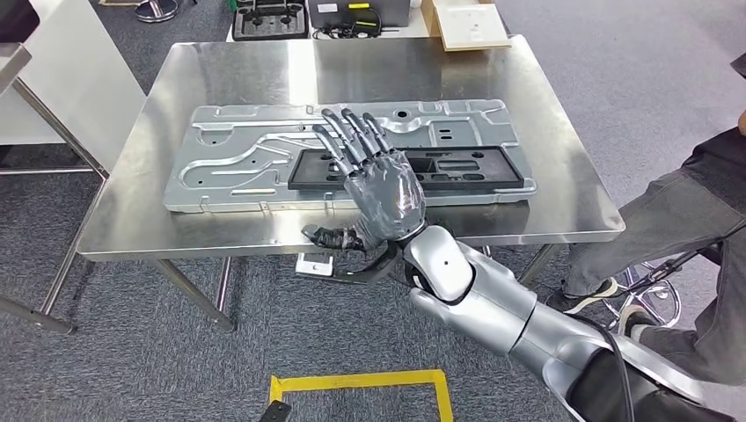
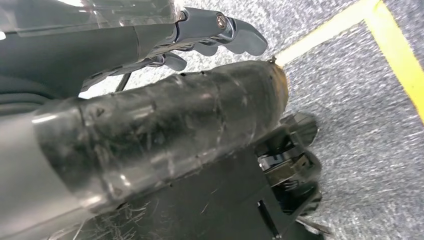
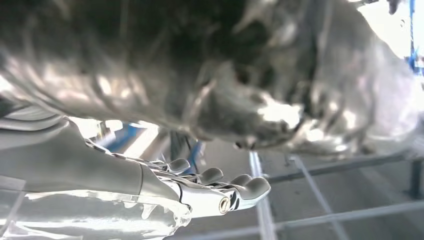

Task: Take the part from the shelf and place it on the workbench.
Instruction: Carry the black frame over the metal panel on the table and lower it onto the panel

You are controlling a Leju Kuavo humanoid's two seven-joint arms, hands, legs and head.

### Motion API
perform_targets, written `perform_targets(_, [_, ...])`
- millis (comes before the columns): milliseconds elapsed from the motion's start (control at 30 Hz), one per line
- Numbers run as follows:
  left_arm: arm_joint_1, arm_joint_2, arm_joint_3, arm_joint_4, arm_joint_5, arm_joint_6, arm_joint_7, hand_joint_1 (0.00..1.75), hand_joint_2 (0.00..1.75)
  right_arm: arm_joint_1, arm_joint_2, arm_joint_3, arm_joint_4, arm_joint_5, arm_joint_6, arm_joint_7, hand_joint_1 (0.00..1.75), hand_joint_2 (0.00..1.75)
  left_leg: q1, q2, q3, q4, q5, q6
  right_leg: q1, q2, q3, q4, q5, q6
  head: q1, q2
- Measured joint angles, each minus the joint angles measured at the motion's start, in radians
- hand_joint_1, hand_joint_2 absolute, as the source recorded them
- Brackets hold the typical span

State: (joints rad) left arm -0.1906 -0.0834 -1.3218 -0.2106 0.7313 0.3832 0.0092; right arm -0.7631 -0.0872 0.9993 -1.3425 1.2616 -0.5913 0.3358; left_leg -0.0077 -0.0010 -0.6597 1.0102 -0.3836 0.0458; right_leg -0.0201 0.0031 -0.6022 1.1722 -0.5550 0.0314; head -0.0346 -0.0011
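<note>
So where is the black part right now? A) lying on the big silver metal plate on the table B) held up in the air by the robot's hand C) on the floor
A: the black part lies flat on the silver metal plate on the table, with the right hand spread open over it.

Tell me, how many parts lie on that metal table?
2: a big silver panel flat across the table, and a black tray lying on the panel's right half, partly behind the right hand.
</note>
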Motion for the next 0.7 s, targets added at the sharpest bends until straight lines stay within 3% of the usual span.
perform_targets(67, [0.000, 0.000, 0.000, 0.000, 0.007, 0.003, 0.000, 0.00, 0.00, 0.038, 0.018, -0.008, -0.019, -0.072, -0.051, -0.035, 0.00, 0.00, -0.001, 0.000, -0.016, 0.013, 0.007, -0.009, 0.003, 0.001, 0.066, -0.103, 0.029, -0.004, 0.000, 0.000])
perform_targets(100, [0.001, 0.000, 0.000, 0.000, 0.009, 0.004, -0.001, 0.00, 0.00, 0.060, 0.027, -0.011, -0.028, -0.108, -0.068, -0.056, 0.00, 0.00, -0.002, 0.000, -0.019, 0.016, 0.012, -0.015, 0.006, 0.002, 0.077, -0.126, 0.033, -0.007, -0.001, 0.000])
perform_targets(200, [0.004, 0.001, 0.000, 0.000, 0.014, 0.008, -0.002, 0.00, 0.00, 0.123, 0.050, -0.021, -0.050, -0.191, -0.076, -0.124, 0.00, 0.00, 0.000, -0.002, -0.026, 0.016, 0.024, -0.032, 0.006, 0.000, 0.060, -0.133, 0.053, -0.024, 0.000, 0.000])
perform_targets(233, [0.006, 0.001, 0.000, 0.000, 0.016, 0.009, -0.002, 0.00, 0.00, 0.143, 0.058, -0.028, -0.056, -0.216, -0.076, -0.152, 0.00, 0.00, 0.001, -0.003, -0.035, 0.028, 0.004, -0.039, 0.004, -0.001, 0.051, -0.135, 0.064, -0.032, -0.001, 0.000])
perform_targets(267, [0.008, 0.001, 0.000, 0.000, 0.018, 0.010, -0.003, 0.00, 0.00, 0.162, 0.068, -0.037, -0.062, -0.236, -0.076, -0.177, 0.00, 0.00, 0.004, -0.003, -0.047, 0.059, -0.035, -0.046, 0.001, -0.003, 0.038, -0.137, 0.076, -0.039, -0.002, 0.000])
perform_targets(333, [0.010, 0.002, 0.000, 0.000, 0.020, 0.010, -0.003, 0.00, 0.00, 0.195, 0.084, -0.056, -0.071, -0.261, -0.076, -0.209, 0.00, 0.00, 0.009, -0.003, -0.079, 0.174, -0.143, -0.058, 0.000, -0.004, 0.010, -0.137, 0.099, -0.045, -0.006, 0.000])
perform_targets(367, [0.010, 0.002, 0.000, 0.000, 0.020, 0.010, -0.003, 0.00, 0.00, 0.207, 0.090, -0.064, -0.073, -0.266, -0.076, -0.216, 0.00, 0.00, 0.011, -0.002, -0.089, 0.237, -0.179, -0.063, 0.000, -0.004, -0.006, -0.137, 0.111, -0.045, -0.006, 0.000])
perform_targets(400, [0.010, 0.002, 0.000, 0.000, 0.020, 0.010, -0.003, 0.00, 0.00, 0.217, 0.094, -0.071, -0.075, -0.269, -0.076, -0.219, 0.00, 0.00, 0.013, -0.002, -0.089, 0.282, -0.191, -0.065, 0.000, -0.005, -0.023, -0.136, 0.123, -0.044, -0.006, 0.000])
perform_targets(433, [0.010, 0.002, 0.000, 0.000, 0.020, 0.010, -0.003, 0.00, 0.00, 0.226, 0.098, -0.077, -0.076, -0.270, -0.076, -0.221, 0.00, 0.00, 0.013, -0.002, -0.074, 0.299, -0.180, -0.066, 0.000, -0.005, -0.039, -0.135, 0.135, -0.043, -0.006, 0.000])
perform_targets(467, [0.010, 0.002, 0.000, 0.000, 0.020, 0.010, -0.003, 0.00, 0.00, 0.233, 0.101, -0.083, -0.078, -0.271, -0.076, -0.222, 0.00, 0.00, 0.014, -0.002, -0.042, 0.281, -0.155, -0.065, 0.000, -0.005, -0.053, -0.135, 0.145, -0.041, -0.006, 0.000])
perform_targets(500, [0.010, 0.002, 0.000, 0.000, 0.020, 0.010, -0.003, 0.00, 0.00, 0.238, 0.104, -0.088, -0.081, -0.272, -0.076, -0.222, 0.00, 0.00, 0.014, -0.002, 0.006, 0.231, -0.130, -0.062, 0.000, -0.005, -0.066, -0.134, 0.156, -0.039, -0.006, 0.000])
perform_targets(533, [0.009, 0.002, 0.000, 0.000, 0.020, 0.010, -0.003, 0.00, 0.00, 0.242, 0.108, -0.094, -0.085, -0.272, -0.076, -0.222, 0.00, 0.00, 0.013, -0.003, 0.067, 0.155, -0.125, -0.058, 0.001, -0.005, -0.076, -0.134, 0.165, -0.036, -0.006, 0.000])
perform_targets(600, [0.005, 0.003, 0.000, 0.000, 0.020, 0.011, -0.004, 0.00, 0.00, 0.246, 0.116, -0.106, -0.093, -0.284, -0.076, -0.230, 0.00, 0.00, 0.006, -0.004, 0.159, 0.024, -0.142, -0.047, 0.001, -0.004, -0.083, -0.137, 0.185, -0.026, -0.005, 0.000])
perform_targets(633, [0.004, 0.003, 0.001, 0.000, 0.021, 0.012, -0.004, 0.00, 0.00, 0.250, 0.120, -0.111, -0.097, -0.302, -0.076, -0.241, 0.00, 0.00, 0.002, -0.005, 0.177, -0.010, -0.153, -0.042, 0.000, -0.004, -0.083, -0.141, 0.195, -0.019, -0.007, 0.000])
perform_targets(700, [0.004, 0.003, 0.001, 0.000, 0.023, 0.014, -0.006, 0.00, 0.00, 0.268, 0.126, -0.123, -0.100, -0.368, -0.076, -0.284, 0.00, 0.00, 0.002, -0.004, 0.172, -0.023, -0.137, -0.029, -0.001, -0.005, -0.080, -0.151, 0.210, -0.006, -0.009, 0.000])
